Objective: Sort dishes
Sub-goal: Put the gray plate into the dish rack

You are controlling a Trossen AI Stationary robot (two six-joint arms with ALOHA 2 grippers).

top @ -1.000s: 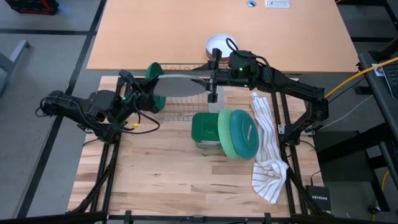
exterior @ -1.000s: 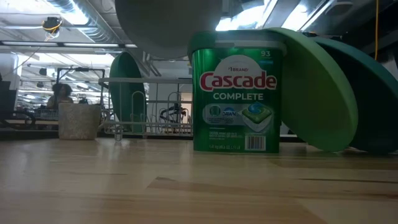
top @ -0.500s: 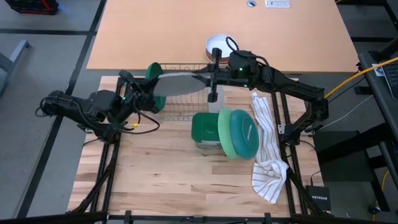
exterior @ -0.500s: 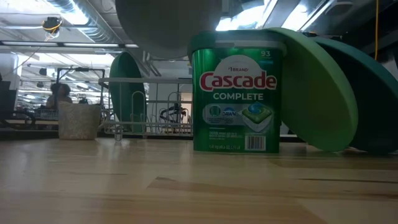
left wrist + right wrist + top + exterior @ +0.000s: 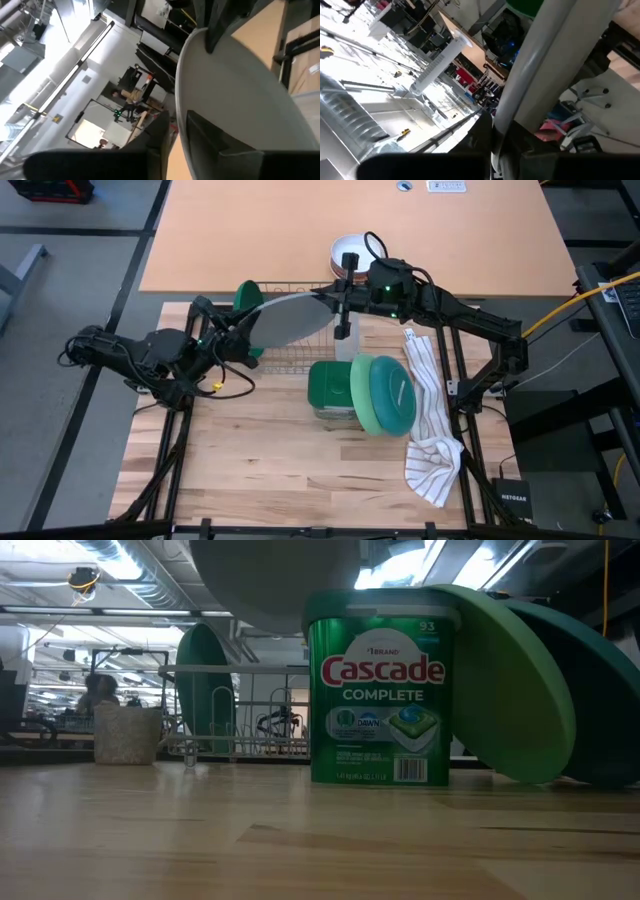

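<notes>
A grey plate (image 5: 290,320) hangs in the air over the wire dish rack (image 5: 296,352); its underside shows at the top of the low view (image 5: 275,580). My right gripper (image 5: 338,305) is shut on the plate's right edge. At the plate's left edge my left gripper (image 5: 248,338) is open, with a finger on either side of the rim. A dark green plate (image 5: 247,294) stands on edge in the rack's far left end. A light green plate (image 5: 365,395) and a teal plate (image 5: 393,392) lean against a green detergent tub (image 5: 328,385). My left gripper has one finger (image 5: 222,142) lying along the grey plate's face, while the other finger (image 5: 157,142) stands apart from the rim with a gap showing. Whether the gripper touches the plate, I cannot tell. My right gripper pinches the grey plate's rim (image 5: 509,112) between its two fingers. It comes about level from the table's right side. The plate is lifted clear above the rack and slants, with one face partly up.
A white striped towel (image 5: 432,425) lies along the right side. A stack of bowls with a white one on top (image 5: 350,252) sits behind the rack. A pale textured cup (image 5: 127,733) shows left of the rack in the low view. The table's near half is bare wood.
The grey plate has tipped: it already showed a good part of its face to the high camera and now slants with much more of its face showing. My right gripper has rolled with it. Neither arm has shifted its place.
</notes>
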